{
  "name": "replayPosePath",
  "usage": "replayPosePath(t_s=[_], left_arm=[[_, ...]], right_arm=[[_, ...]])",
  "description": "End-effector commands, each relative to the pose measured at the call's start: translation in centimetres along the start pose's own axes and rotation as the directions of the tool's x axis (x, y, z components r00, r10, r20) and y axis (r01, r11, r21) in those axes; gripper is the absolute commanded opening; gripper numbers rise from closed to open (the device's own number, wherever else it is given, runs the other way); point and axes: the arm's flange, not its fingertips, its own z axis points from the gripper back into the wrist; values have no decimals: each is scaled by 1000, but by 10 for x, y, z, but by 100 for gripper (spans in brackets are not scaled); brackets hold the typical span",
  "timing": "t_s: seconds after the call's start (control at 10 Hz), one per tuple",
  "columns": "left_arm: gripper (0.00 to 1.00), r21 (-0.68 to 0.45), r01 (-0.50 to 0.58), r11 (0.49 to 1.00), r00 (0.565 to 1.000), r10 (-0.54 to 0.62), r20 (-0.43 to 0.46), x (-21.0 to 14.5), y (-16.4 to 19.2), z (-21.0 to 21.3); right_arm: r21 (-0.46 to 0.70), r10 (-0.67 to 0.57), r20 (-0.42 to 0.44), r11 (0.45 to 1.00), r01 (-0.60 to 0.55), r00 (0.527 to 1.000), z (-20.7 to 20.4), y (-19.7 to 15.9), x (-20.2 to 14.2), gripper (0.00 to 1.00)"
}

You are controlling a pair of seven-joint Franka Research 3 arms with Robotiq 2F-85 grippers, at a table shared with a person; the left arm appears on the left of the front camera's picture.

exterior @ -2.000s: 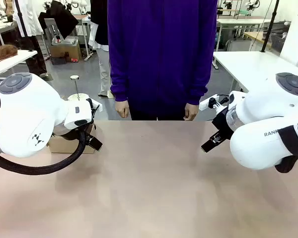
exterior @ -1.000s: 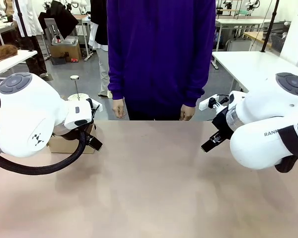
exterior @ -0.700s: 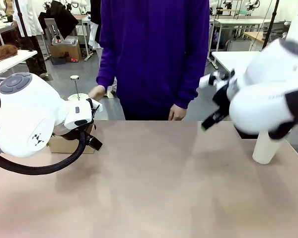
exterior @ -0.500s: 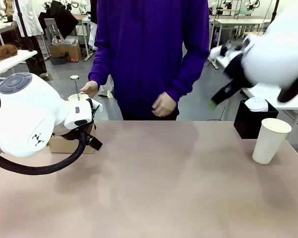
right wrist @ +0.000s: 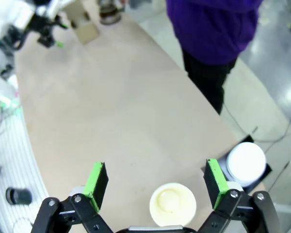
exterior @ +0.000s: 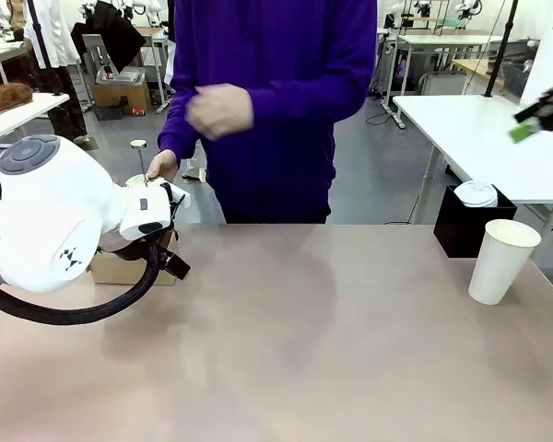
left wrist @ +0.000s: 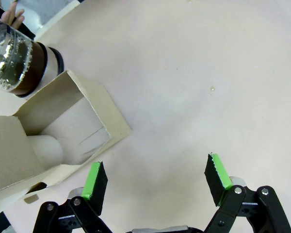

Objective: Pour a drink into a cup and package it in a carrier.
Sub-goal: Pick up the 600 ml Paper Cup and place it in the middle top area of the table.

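The white paper cup (exterior: 502, 261) stands upright and lidless near the table's right edge. From above, the cup (right wrist: 176, 204) sits between the open fingers of my right gripper (right wrist: 156, 183), which hangs high over it. One green fingertip (exterior: 523, 132) pokes in at the upper right. The brown cardboard carrier (exterior: 120, 268) lies at the far left, mostly behind my left arm (exterior: 64, 221). My left gripper (left wrist: 156, 177) is open and empty above the table, beside the carrier (left wrist: 63, 131). The clear jug (left wrist: 14, 63) holding dark drink stands behind it, with the person's hand (exterior: 161, 166) at it.
A black box (exterior: 461, 230) with a white domed lid (exterior: 476, 193) on top stands just behind the cup. The person in purple (exterior: 276, 101) stands at the far edge, one hand raised to the chest. The tabletop (exterior: 304, 341) is bare across the middle.
My right arm swung up and away to the upper right, uncovering the cup and black box. The person stepped left, put one hand on the jug and raised the other. The left arm stayed put.
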Motion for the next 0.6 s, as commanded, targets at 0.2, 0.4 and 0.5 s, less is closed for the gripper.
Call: replayPosePath(t_s=[0.2, 0.4, 0.5], left_arm=[[100, 0, -2, 1000, 1000, 2, 0, 0, 0, 0], [100, 0, -2, 1000, 1000, 2, 0, 0, 0, 0], [100, 0, -2, 1000, 1000, 2, 0, 0, 0, 0]], right_arm=[[61, 28, 207, 997, -42, 978, 15, -30, -99, 100], [-112, -94, 154, 987, 112, 984, -8, -22, -88, 100], [36, 15, 193, 999, -22, 981, 26, -30, -112, 100]])
